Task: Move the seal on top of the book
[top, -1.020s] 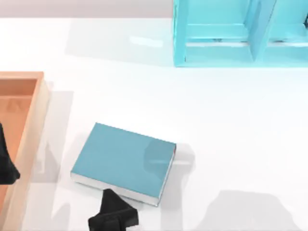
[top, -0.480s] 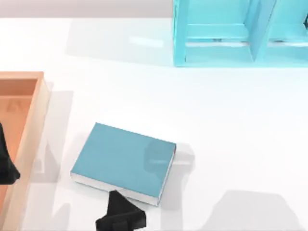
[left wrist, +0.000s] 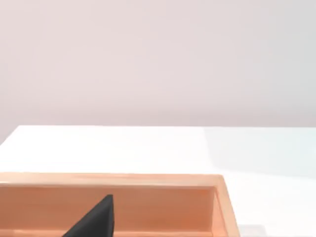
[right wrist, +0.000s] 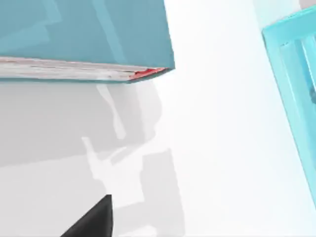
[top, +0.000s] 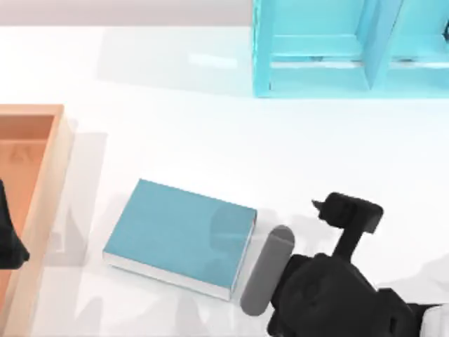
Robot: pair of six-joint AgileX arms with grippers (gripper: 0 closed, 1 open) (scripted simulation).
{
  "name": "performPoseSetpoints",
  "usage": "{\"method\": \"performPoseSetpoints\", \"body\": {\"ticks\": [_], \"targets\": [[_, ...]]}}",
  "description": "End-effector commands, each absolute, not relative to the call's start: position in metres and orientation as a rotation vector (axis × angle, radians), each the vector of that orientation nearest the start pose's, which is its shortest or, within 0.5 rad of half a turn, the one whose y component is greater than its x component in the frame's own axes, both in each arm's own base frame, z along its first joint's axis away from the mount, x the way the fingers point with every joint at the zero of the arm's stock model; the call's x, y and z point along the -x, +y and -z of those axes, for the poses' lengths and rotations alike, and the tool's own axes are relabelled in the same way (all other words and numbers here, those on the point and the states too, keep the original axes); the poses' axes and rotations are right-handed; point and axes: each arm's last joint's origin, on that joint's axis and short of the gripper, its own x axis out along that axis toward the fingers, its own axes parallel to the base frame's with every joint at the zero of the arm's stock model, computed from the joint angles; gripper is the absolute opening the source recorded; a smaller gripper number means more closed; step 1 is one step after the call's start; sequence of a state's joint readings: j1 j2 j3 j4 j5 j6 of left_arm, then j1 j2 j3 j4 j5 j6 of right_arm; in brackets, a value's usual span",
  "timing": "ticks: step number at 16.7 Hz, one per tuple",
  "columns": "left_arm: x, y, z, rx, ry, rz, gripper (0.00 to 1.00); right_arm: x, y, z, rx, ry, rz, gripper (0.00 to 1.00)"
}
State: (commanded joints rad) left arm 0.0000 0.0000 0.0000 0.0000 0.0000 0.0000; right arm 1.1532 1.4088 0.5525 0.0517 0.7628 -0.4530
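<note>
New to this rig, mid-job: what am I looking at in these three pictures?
Two AgileX robot arms at a white table. The top view looks straight down: the left arm sits at the left over a wooden tray; the right arm is beside the teal book, lying flat, its cover bare. A light-blue shelf unit stands at the back. The other two pictures come from wrist cameras: the left gripper above the tray, the right gripper low over the table, facing the book's page edges. Neither holds anything.
</note>
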Motion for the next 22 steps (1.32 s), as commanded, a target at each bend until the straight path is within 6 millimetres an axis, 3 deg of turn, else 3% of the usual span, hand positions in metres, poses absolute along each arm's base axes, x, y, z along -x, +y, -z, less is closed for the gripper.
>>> {"method": "performPoseSetpoints", "body": {"ticks": [2, 5, 7, 10, 15, 22], "targets": [[-0.106, -0.001, -0.160, 0.000, 0.000, 0.000, 1.00, -0.133, 0.170, -0.158, 0.900, 0.422, -0.463, 1.00], [-0.106, -0.001, -0.160, 0.000, 0.000, 0.000, 1.00, -0.134, 0.102, -0.163, 0.578, 0.404, -0.378, 1.00], [-0.106, -0.001, -0.160, 0.000, 0.000, 0.000, 1.00, -0.128, 0.066, -0.162, 0.388, 0.340, -0.291, 1.00], [-0.106, -0.001, -0.160, 0.000, 0.000, 0.000, 1.00, -0.119, 0.029, -0.158, 0.178, 0.213, -0.155, 1.00], [-0.106, -0.001, -0.160, 0.000, 0.000, 0.000, 1.00, -0.108, 0.002, -0.158, 0.017, 0.031, -0.018, 1.00], [-0.106, -0.001, -0.160, 0.000, 0.000, 0.000, 1.00, -0.106, -0.001, -0.160, 0.000, 0.000, 0.000, 1.00]]}}
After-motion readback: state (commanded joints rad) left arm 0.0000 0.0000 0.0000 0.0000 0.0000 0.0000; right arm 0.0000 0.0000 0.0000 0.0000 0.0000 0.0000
